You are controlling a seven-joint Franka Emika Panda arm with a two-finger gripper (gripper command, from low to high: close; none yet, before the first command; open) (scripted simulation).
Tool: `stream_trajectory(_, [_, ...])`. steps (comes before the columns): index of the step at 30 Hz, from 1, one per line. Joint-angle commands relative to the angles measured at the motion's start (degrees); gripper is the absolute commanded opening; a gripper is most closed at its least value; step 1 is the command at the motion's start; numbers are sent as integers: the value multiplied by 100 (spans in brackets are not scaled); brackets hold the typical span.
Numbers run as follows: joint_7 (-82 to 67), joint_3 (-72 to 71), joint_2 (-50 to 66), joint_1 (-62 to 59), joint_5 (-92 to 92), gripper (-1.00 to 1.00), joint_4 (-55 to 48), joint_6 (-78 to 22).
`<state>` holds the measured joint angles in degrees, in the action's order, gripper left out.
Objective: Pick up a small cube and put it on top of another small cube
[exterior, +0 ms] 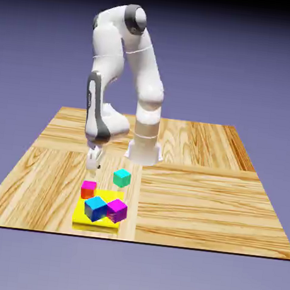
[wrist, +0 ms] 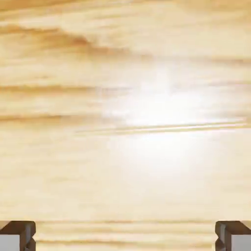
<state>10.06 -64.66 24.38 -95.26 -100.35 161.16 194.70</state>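
One small teal-green cube point(exterior: 121, 178), brightly lit.

The table point(exterior: 198, 198) looks like smooth, somewhat glossy wood with visible streaky grain, its surface catching a bright white glare, while the arm point(exterior: 150, 91) has a smooth, plastic-like white finish.

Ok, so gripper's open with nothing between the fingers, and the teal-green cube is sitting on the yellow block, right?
Not quite: in the exterior view the teal-green cube sits on the wooden table, behind the yellow block. The rest holds.
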Motion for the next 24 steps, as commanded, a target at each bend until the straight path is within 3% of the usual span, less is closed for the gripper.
stream_trajectory(1, [-70, -140, 124, -208, -217, 0, 0, 45])
stream_trajectory(15, [-1052, -2099, 1851, -3114, -3257, 0, 5, 672])
stream_trajectory(24, [-695, -886, 1436, -1693, -3064, 0, -80, -251])
